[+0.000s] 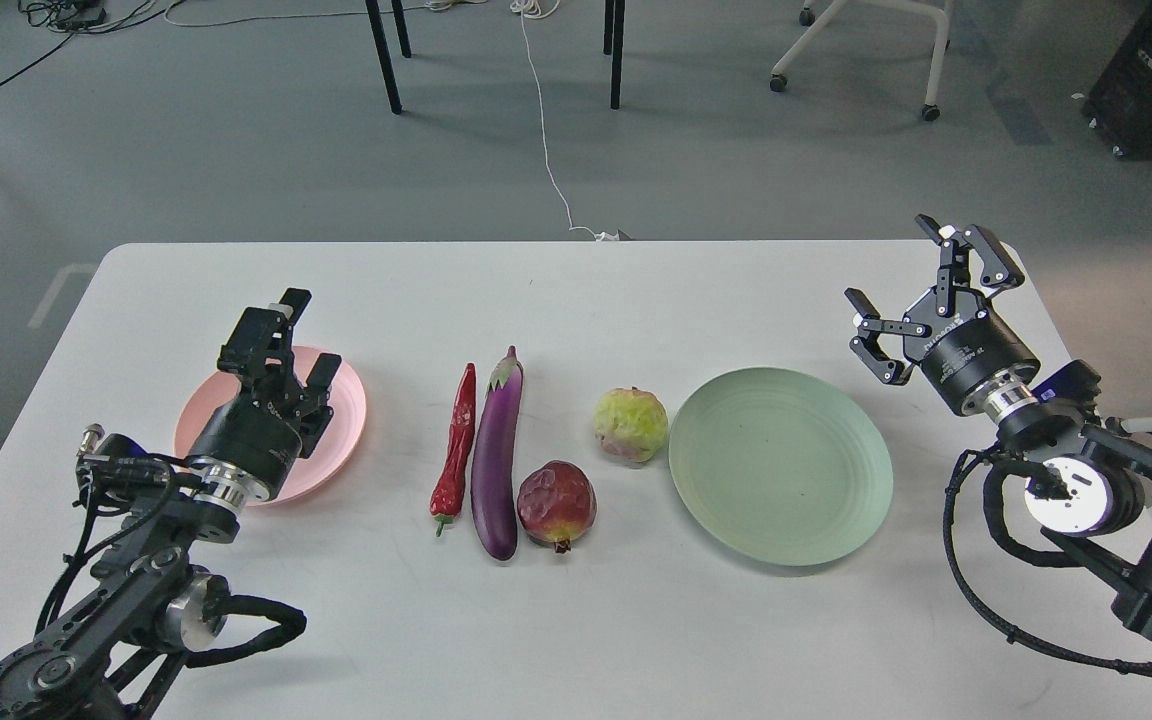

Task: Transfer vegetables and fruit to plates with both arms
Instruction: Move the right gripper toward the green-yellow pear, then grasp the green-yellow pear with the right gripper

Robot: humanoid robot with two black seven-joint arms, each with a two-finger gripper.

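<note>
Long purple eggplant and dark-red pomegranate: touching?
Cannot tell. In the head view the eggplant and pomegranate edges meet with no visible gap, but contact isn't plain.

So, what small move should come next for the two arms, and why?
Probably the left tool, open over the pink plate, should move right and down toward the red chili, the nearest item. Both plates are bare and all four items lie on the table between them. The right tool, also open, could head for the yellow-green fruit beside the green plate.
</note>
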